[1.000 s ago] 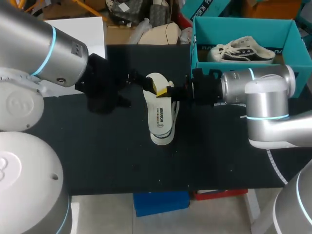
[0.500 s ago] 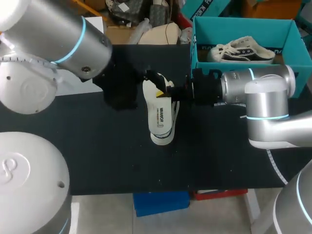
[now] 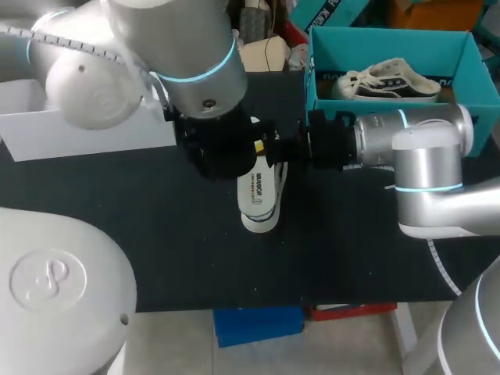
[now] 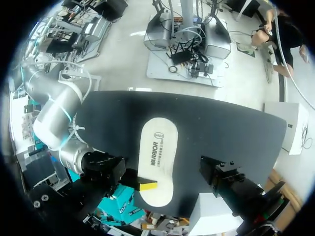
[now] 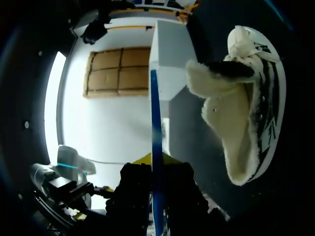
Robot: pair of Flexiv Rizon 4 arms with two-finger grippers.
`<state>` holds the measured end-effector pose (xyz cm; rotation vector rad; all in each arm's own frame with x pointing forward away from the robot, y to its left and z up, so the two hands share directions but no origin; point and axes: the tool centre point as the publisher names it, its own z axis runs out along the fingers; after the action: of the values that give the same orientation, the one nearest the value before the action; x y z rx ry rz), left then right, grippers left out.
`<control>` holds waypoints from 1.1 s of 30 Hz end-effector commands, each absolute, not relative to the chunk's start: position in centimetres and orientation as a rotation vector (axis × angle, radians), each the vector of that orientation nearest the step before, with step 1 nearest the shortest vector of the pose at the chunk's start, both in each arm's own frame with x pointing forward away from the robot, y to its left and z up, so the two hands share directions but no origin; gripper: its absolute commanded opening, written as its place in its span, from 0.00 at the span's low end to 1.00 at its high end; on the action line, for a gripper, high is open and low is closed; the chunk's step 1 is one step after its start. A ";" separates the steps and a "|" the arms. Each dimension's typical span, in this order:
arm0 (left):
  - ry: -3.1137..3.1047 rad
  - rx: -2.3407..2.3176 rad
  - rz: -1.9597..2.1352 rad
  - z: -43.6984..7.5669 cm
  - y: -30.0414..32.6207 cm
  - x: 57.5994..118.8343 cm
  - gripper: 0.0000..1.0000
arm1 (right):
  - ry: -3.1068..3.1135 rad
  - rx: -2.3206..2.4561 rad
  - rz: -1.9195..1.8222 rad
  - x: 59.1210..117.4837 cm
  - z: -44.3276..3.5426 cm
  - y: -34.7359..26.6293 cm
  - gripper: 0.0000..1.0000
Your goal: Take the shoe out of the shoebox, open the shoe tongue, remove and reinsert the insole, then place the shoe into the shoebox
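The insole (image 3: 258, 191) was out of the shoe (image 5: 246, 98) and not yet back in, so the step in hand looked like the reinsertion. The next move would call for taking hold of the insole with the left gripper. At the left, the left arm (image 3: 195, 70) came in from the upper corner and bent down over the middle of the table (image 3: 156, 250). Its wrist hung above the gripped end of the insole, and its camera looked straight down on the insole's printed face. The left gripper was open. In the middle, the insole was held flat and level just above the shoe. The shoe rested on the table beneath it, with its tongue splayed open and only a striped side showing past the insole's edge. Further right, the right arm (image 3: 414, 148) reached in level, and the right gripper (image 3: 264, 147) had its yellow tips clamped on one end of the insole. At the far right the teal shoebox (image 3: 312, 70) stood open with a second shoe (image 3: 387, 82) lying inside.
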<state>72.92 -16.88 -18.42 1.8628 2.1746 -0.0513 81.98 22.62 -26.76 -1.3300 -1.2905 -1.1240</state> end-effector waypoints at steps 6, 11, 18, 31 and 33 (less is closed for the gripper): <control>2.258 1.979 0.028 -18.6 -17.0 73.2 1.00 | -1.290 -1.333 -1.124 82.0 -26.8 22.8 0.00; 2.230 2.015 0.028 -18.8 -17.4 73.5 1.00 | -1.290 -1.333 -1.124 82.0 -26.8 22.8 0.00; 2.194 2.019 -0.053 -19.3 -17.8 73.9 1.00 | -1.290 -1.333 -1.124 82.0 -26.8 22.8 0.00; 2.169 2.073 -0.010 -19.2 -18.7 75.9 1.00 | -1.290 -1.333 -1.124 82.0 -26.8 22.8 0.00; 2.173 2.072 -0.002 -19.2 -18.7 76.5 1.00 | -1.290 -1.333 -1.124 82.0 -26.8 22.8 0.00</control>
<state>75.47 -18.07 -19.20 2.0605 2.1589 -0.0103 81.98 22.62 -26.76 -1.3301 -1.2906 -1.1240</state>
